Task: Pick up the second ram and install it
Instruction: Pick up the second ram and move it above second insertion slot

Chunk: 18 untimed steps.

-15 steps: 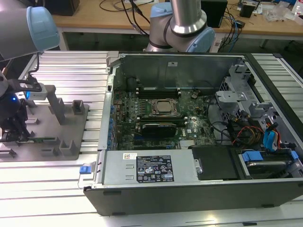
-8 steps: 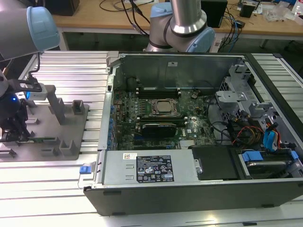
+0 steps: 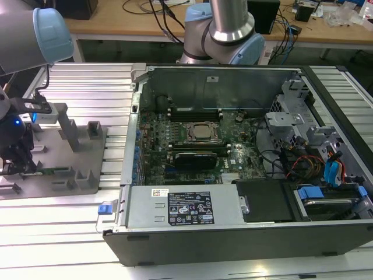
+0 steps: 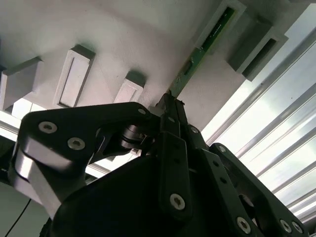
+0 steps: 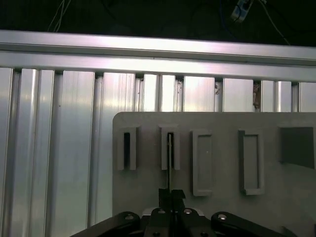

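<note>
The black two-finger gripper [image 4: 170, 102] is shown pinching the near end of the second ram [image 4: 200, 52], a long green circuit-board stick stood on edge in a grey slotted holder [image 5: 163, 148] on the flat grey fixture plate [image 4: 148, 44]. The pick-up is judged to be in hand; a straight lift clear of the slot is called for. The stick's long axis is laid along the plate, pointing away from the gripper.

The holder plate [image 3: 70, 160] lay on the slatted table [image 3: 87, 87]; the second ram [image 4: 199, 53] stood on edge in the plate's slots; the gripper [image 5: 170, 193] pinched the ram's end over the plate; the computer case [image 3: 192, 245] sat beside the plate, toward the exterior view's right.
</note>
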Each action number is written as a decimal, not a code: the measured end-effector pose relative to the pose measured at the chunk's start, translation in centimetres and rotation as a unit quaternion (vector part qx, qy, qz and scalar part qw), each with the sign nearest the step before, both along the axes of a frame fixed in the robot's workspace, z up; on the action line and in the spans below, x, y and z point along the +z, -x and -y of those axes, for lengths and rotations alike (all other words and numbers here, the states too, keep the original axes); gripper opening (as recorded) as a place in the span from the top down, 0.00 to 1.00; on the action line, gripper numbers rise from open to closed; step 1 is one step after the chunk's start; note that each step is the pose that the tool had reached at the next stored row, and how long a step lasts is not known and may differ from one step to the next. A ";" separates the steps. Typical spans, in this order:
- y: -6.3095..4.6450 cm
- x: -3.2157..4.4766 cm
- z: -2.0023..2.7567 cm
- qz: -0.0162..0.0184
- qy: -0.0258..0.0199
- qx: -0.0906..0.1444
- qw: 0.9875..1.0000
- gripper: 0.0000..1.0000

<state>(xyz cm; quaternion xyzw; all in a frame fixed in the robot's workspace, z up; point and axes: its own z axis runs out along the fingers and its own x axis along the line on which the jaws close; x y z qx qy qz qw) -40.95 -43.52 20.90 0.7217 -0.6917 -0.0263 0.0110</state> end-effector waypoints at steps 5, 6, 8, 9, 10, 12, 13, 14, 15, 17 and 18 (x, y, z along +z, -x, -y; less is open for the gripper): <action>0.0 -0.01 -0.01 0.000 0.000 -0.014 1.000 0.91; 0.0 -0.01 0.00 0.000 0.000 -0.021 1.000 0.91; 0.0 -0.01 0.00 0.000 0.000 -0.022 1.000 0.91; 0.0 -0.01 0.00 0.000 0.000 -0.022 1.000 0.91; 0.0 0.04 0.00 0.000 0.000 -0.022 1.000 0.91; 0.0 0.18 0.00 0.000 0.000 -0.022 1.000 0.91; 0.0 0.19 0.00 0.000 0.000 -0.022 1.000 0.91; 0.0 0.25 0.00 0.000 0.000 -0.022 1.000 0.91; 0.0 0.25 0.00 0.000 0.000 -0.022 1.000 0.91; 0.0 0.25 0.00 0.000 0.000 -0.022 1.000 0.91; 0.0 0.25 0.00 0.000 0.000 -0.022 1.000 0.91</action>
